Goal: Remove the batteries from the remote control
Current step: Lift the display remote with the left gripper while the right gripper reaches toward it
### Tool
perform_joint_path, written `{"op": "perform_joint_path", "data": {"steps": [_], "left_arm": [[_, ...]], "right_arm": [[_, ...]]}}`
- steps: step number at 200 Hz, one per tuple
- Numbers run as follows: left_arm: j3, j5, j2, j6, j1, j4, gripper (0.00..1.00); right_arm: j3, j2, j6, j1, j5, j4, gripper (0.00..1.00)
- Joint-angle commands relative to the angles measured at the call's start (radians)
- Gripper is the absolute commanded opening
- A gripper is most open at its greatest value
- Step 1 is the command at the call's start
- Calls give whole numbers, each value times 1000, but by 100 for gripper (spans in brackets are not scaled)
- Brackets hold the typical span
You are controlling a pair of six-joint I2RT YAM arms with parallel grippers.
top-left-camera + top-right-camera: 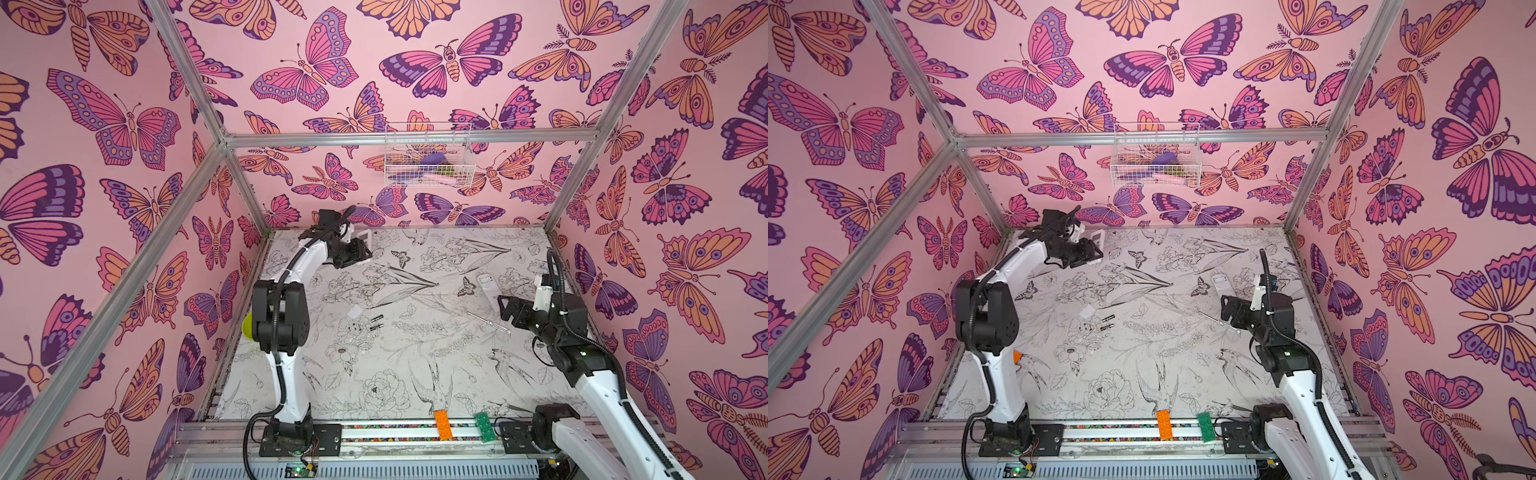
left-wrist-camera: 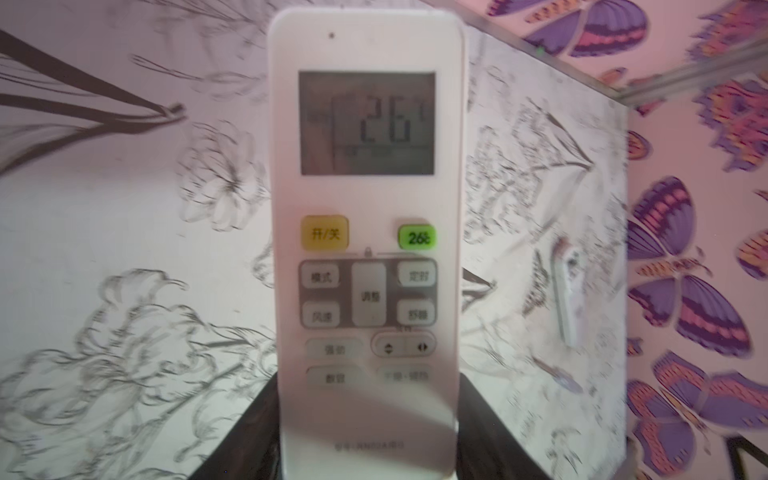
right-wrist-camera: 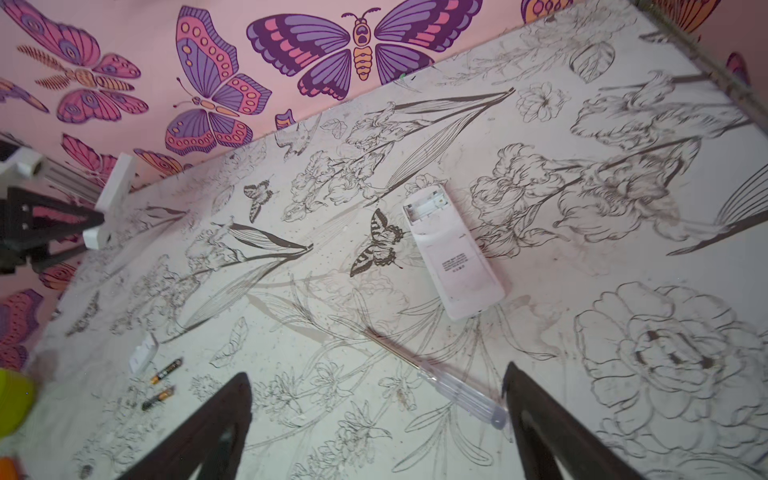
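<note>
Read the top views as a dial centred on the desk [image 1: 415, 374], with 6 o'clock at the arm bases. At 6 o'clock an orange brick [image 1: 443, 424] and a green brick [image 1: 484, 428] lie across the front rail, near each other but apart.

Just off centre toward 9 o'clock the batteries [image 1: 378, 319] lie loose on the desk. They are two slim black cells with gold-orange bands, side by side with a narrow gap between them. A small white lid [image 1: 354, 311] rests just beside them at their 10 o'clock.

At 3 o'clock a screwdriver [image 1: 488, 322] with a clear handle lies flat, its tip pointing toward 10 o'clock. The right hand [image 1: 505, 309] is over the handle end, spread wide and gripping nothing. In the right wrist view the handle lies just beside one finger [image 3: 540, 415]; they do not touch.

At 2 o'clock a second remote [image 1: 487, 286] lies face down, its battery bay uncovered and bare white inside.

Far off at 11 o'clock the left hand [image 1: 360, 248] is raised off the desk, pinching the lower end of an air-conditioner remote [image 1: 362, 237]. In the left wrist view its button face is toward the camera and the display reads 26. Its back is hidden.

At 12 o'clock a wire basket [image 1: 428, 160] hangs on the back wall.
</note>
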State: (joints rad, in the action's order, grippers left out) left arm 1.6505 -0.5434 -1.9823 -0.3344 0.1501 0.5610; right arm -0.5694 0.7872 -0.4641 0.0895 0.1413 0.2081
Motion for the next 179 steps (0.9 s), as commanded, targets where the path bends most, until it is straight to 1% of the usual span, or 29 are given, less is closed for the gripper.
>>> {"op": "perform_joint_path", "data": {"steps": [1, 9, 21, 40, 56, 82, 100, 122, 136, 166, 179], "left_arm": [[-145, -182, 67, -59, 25, -153, 39], [-212, -203, 94, -95, 40, -217, 39], [-307, -224, 143, -127, 69, -308, 42], [-436, -227, 210, -155, 131, -437, 45], [-501, -208, 247, -160, 183, -516, 47], [-527, -177, 246, -124, 263, -530, 48], [-542, -156, 235, -137, 307, -549, 47], [-545, -157, 235, -130, 344, -547, 46], [-549, -153, 235, -117, 367, -548, 47], [-550, -161, 247, -88, 391, -544, 46], [-554, -147, 253, -96, 391, -540, 47]], "right_arm": [[-22, 20, -200, 43, 21, -83, 91], [-24, 33, -237, 69, 4, -95, 89], [-34, 57, -298, 110, -21, -97, 87], [-36, 92, -388, 177, -44, -118, 85], [-37, 131, -446, 246, -70, -162, 82], [-61, 198, -516, 376, -158, -188, 80], [-75, 260, -540, 450, -210, -234, 79], [-117, 332, -589, 486, -209, -252, 79], [-121, 362, -598, 513, -224, -290, 77], [-152, 425, -621, 531, -206, -322, 68], [-155, 446, -628, 539, -205, -344, 64]]}}
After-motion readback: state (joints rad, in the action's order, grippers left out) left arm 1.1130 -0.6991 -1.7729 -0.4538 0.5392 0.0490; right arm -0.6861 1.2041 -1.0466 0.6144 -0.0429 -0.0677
